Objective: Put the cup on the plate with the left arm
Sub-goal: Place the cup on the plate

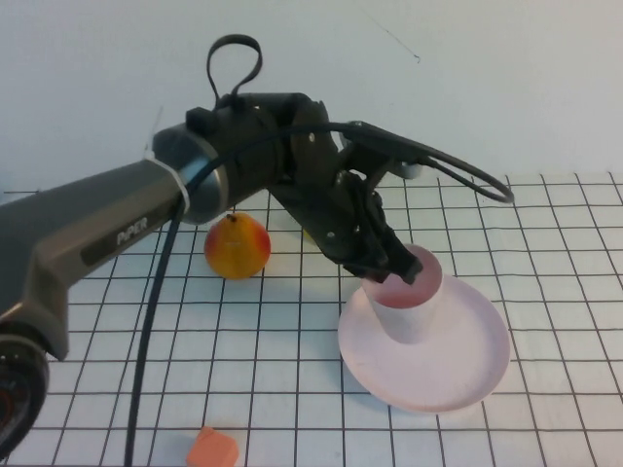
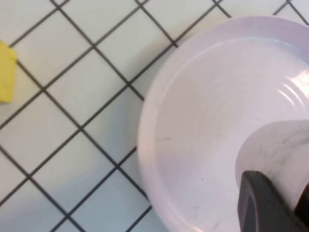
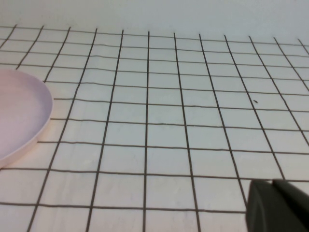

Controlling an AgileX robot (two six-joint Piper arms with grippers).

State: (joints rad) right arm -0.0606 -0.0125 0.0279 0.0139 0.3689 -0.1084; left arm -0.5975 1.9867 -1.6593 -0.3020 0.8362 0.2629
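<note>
Two arms belong to this rig, though only the left arm [image 1: 117,229] shows in the high view, reaching from the near left across the gridded table [image 1: 292,350] toward the middle. Near the bottom edge, a small orange piece [image 1: 212,449] lies on the cloth. Farther back and to the left of centre sits a yellow-red pear [image 1: 237,246], well apart from the plate. A yellow object [image 1: 308,232] is mostly hidden behind the arm's wrist, just right of the pear; the left wrist view shows a yellow block [image 2: 6,72] at its edge, apart from the plate.

Right of centre, the left gripper [image 1: 397,267] is at the rim of the cup [image 1: 407,306], its dark fingers [image 2: 263,205] closed narrow on the cup's far-left lip. The cup hangs tilted from the gripper above the plate [image 1: 467,365], toward the plate's far-left part, its base still clear of the plate floor. In the left wrist view the cup's pale wall [image 2: 280,145] rises just beside the finger, over the plate's bare inside [image 2: 203,125].

Rightmost, the right gripper [image 3: 277,205] shows only as a dark corner in its own wrist view, low over bare grid; it is shut on nothing. The plate's rim [image 3: 29,130] appears at that view's edge, well apart from it.
</note>
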